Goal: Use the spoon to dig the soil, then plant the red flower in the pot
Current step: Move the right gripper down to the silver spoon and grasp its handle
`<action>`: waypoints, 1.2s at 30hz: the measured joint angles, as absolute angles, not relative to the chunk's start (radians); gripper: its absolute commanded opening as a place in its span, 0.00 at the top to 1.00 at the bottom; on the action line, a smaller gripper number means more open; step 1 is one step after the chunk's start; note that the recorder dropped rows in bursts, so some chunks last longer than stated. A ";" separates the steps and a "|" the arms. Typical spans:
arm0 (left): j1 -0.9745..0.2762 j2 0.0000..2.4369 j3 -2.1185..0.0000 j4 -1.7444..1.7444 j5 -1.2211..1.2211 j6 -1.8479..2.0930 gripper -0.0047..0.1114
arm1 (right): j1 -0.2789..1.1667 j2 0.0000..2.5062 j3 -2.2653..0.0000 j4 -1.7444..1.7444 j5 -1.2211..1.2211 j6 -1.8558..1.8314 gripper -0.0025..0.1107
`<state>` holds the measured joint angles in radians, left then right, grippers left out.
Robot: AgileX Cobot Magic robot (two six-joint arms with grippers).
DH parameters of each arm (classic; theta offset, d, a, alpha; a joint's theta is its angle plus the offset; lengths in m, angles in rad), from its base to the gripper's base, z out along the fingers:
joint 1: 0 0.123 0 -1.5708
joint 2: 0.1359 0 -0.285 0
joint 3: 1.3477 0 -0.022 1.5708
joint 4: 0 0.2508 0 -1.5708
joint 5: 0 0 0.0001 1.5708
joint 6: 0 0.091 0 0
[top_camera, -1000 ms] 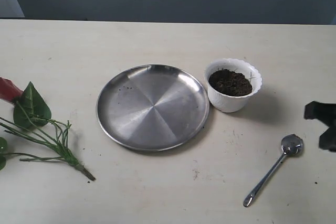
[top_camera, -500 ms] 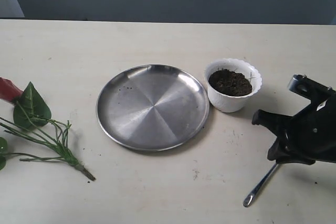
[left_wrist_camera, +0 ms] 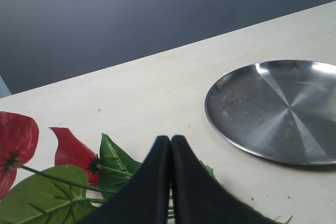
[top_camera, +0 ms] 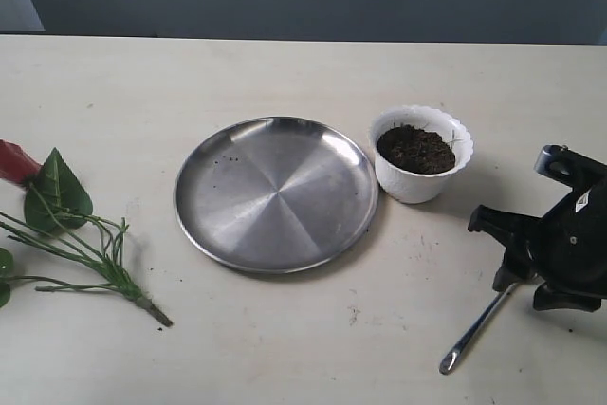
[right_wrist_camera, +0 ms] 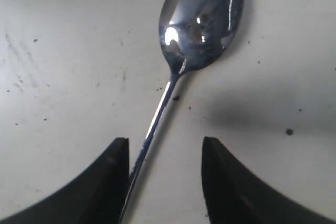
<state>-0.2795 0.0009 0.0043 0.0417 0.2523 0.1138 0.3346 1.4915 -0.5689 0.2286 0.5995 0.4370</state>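
The silver spoon point(top_camera: 471, 331) lies on the table at the right, its bowl hidden under my right gripper point(top_camera: 519, 251) in the exterior view. In the right wrist view the spoon point(right_wrist_camera: 197, 19) lies flat, its handle running between the jaws, close to one fingertip. My right gripper point(right_wrist_camera: 165, 144) is open and low over it. The white scalloped pot point(top_camera: 420, 154) holds dark soil point(top_camera: 415, 149). The red flower point(top_camera: 57, 225) lies at the table's left edge. My left gripper point(left_wrist_camera: 170, 140) is shut and empty above the red flower point(left_wrist_camera: 71, 169).
A wide steel plate point(top_camera: 276, 193) with a few soil specks sits in the middle, just left of the pot; the left wrist view shows the plate point(left_wrist_camera: 278, 109) too. Loose crumbs dot the table around the spoon.
My right arm came in from the right edge and lowered over the spoon, covering its bowl. The flower, plate and pot have not moved.
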 measured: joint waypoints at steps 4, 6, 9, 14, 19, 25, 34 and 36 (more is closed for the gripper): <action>-0.280 0.001 0.004 0.042 0.252 0.114 0.96 | 0.335 1.491 -0.569 0.236 0.600 0.462 0.60; -0.280 0.001 0.004 0.042 0.252 0.114 0.96 | 0.335 1.491 -0.569 0.256 0.596 0.466 0.60; -0.280 0.001 0.004 0.042 0.252 0.114 0.96 | 0.335 1.491 -0.569 0.264 0.596 0.466 0.61; -0.280 0.001 0.004 0.042 0.252 0.114 0.96 | 0.335 1.520 -0.569 0.270 0.598 0.466 0.63; -0.280 0.001 0.004 0.042 0.252 0.114 0.96 | 0.335 1.584 -0.569 0.297 0.595 0.466 0.63; -0.280 0.001 0.004 0.042 0.252 0.114 0.96 | 0.335 1.639 -0.570 0.299 0.576 0.464 0.63; -0.280 0.001 0.004 0.042 0.252 0.114 0.96 | 0.336 1.655 -0.575 0.318 0.555 0.449 0.99; -0.280 0.001 0.004 0.042 0.252 0.114 0.96 | 0.341 1.657 -0.579 0.342 0.546 0.435 0.98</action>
